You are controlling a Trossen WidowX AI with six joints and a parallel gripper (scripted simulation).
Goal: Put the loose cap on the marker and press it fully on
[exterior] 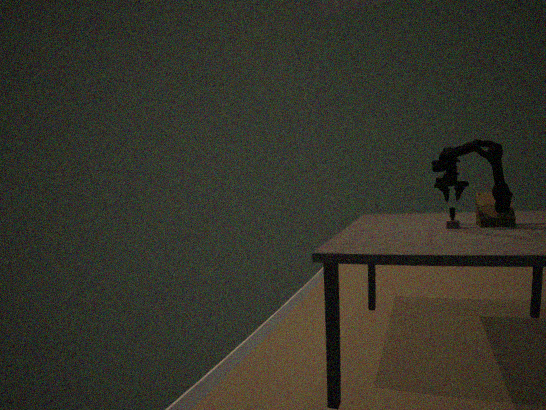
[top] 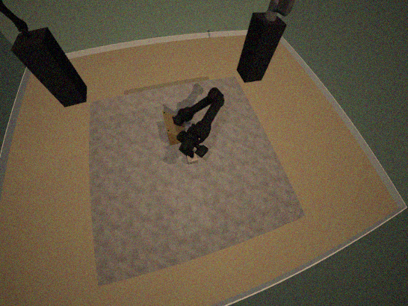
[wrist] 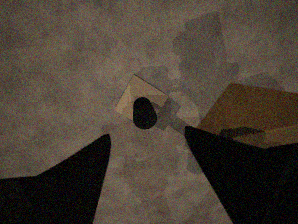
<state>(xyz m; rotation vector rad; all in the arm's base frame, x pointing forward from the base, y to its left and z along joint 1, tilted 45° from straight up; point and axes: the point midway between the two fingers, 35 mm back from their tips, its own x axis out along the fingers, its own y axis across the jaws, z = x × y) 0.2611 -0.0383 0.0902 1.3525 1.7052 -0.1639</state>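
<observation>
While dim grain blurs detail, end effector (wrist: 147,150) spread apart above dark cap (wrist: 144,113), marker hidden beneath, holder block (wrist: 131,94) half-covered.

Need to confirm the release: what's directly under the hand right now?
Under the open hand, the dark cap stands apart from both fingers, above the pale holder block. The marker's body is covered by the cap, so full seating can't be judged.

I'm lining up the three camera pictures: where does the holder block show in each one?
Top: the holder block peeks out pale just below the pincer, mid-mat.
Exterior: small block on the table, under the pincer.
Wrist: pale block at centre, dark capped marker on it.
Shared landmark: the tan base plate.
</observation>
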